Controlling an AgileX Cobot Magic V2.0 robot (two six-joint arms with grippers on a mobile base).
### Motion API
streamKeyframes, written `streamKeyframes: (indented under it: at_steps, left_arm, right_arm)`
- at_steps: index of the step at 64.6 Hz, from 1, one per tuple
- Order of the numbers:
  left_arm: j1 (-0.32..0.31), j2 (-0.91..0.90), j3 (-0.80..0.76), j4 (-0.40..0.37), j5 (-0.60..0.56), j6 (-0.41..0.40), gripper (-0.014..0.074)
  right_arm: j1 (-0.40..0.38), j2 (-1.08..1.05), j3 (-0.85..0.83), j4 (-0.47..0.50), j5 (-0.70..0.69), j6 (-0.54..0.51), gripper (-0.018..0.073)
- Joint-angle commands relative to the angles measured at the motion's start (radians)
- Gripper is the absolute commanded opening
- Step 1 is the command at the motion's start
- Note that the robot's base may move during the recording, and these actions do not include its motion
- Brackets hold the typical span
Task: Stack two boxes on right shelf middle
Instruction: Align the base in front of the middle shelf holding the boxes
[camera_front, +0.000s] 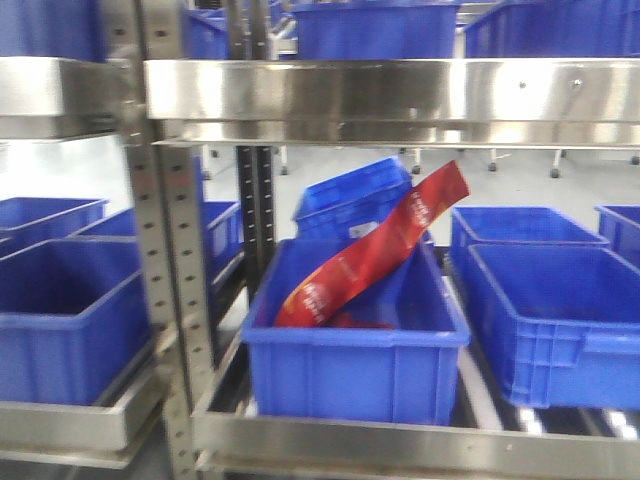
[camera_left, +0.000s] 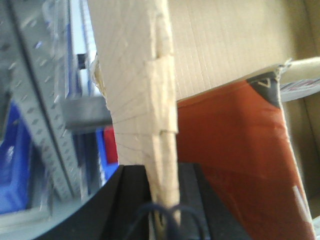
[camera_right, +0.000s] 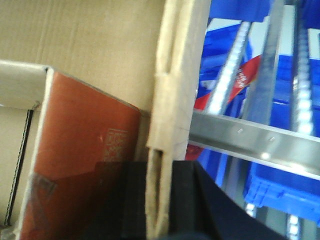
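Spanning the front view, the stainless shelf (camera_front: 400, 90) shows a broad mirror-like lip above and a second lip below, with a perforated upright (camera_front: 175, 300) dividing the bays. Blue bins (camera_front: 350, 365) occupy the tier between them; one holds a red packet (camera_front: 385, 250) leaning diagonally. No cardboard and neither arm appears in this view.

The box (camera_left: 135, 75) is seen only from the wrists, and there only in part. It is held off the rack, with the upright and a steel rail in the background.

- Left jaws: pressed onto one corrugated wall, pinching it edge-on.
- Right jaws: likewise pinching a wall of the box (camera_right: 175, 100), one pad on each face.
- A red-orange carton (camera_left: 235, 165) lies inside (its label is too blurred to read).

Step in hand, by judgement: carrying the box to the shelf in a two-arm grip, with placement not yet done. A second box is not visible anywhere.

Orientation: each gripped wall runs straight away from its camera, with the rim towards the jaws, so the open mouth probably faces them. The long axis probably runs from arm to arm across the robot; this cannot be confirmed.

The next move calls for level, matched travel of both arms, clearing the front lip and finding a spot not taken by bins.
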Motion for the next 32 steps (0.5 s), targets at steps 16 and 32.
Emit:
streamKeyframes:
  at_steps: [16, 32]
  left_arm:
    - [0.004, -0.017, -0.014, 0.015, -0.061, 0.004, -0.0111]
    - [0.004, -0.017, -0.014, 0.015, -0.061, 0.004, -0.0111]
  right_arm:
    - [-0.004, -0.015, -0.010, -0.026, -0.038, -0.011, -0.0154]
    - [-0.004, -0.015, -0.010, -0.026, -0.038, -0.011, -0.0154]
